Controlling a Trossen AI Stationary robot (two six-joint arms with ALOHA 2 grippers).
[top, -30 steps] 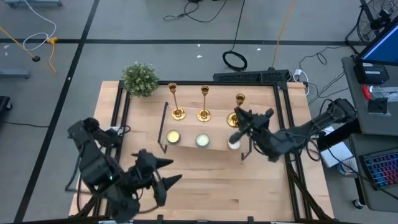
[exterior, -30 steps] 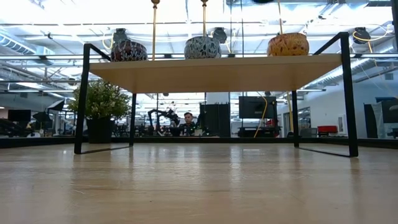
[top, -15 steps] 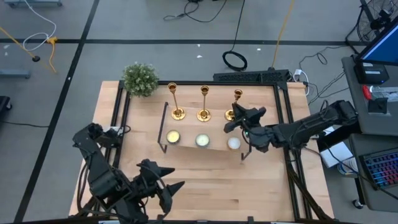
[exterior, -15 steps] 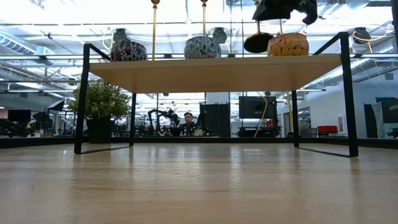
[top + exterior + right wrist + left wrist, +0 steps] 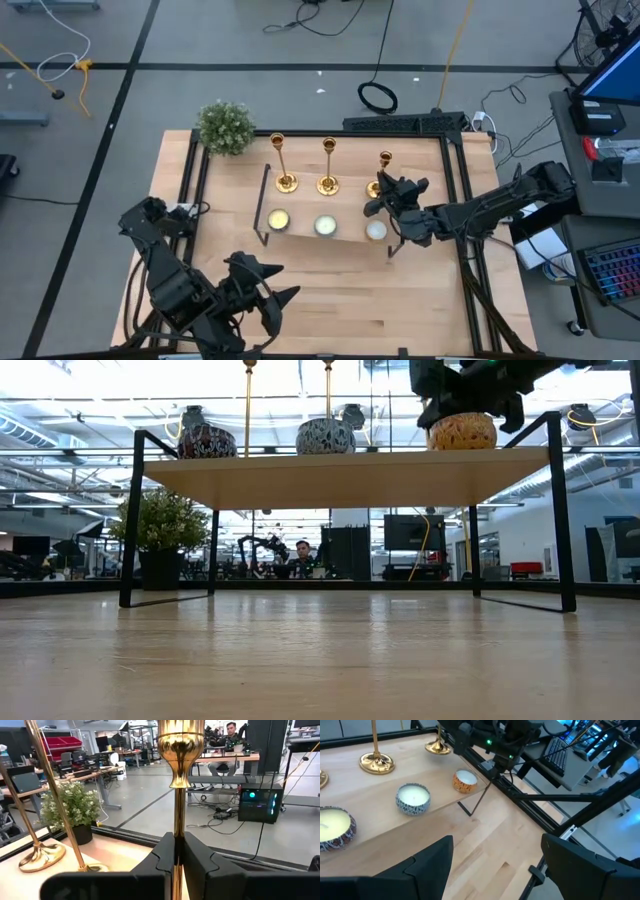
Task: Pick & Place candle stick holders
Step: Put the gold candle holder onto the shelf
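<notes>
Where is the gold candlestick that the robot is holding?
In the high view, the held candlestick stands at the right end of the shelf, pinched by the right gripper, beside the middle candlestick and behind the right-hand candle.

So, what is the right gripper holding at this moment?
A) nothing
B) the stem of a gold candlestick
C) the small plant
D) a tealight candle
B: in the right wrist view the right gripper is shut on the thin stem of the gold candlestick.

You have a wooden shelf [image 5: 310, 240] mid-table carrying three tealight candles [image 5: 326, 226] along its 6 o'clock edge, and a potted plant [image 5: 225, 127] at its 10 o'clock.
</notes>
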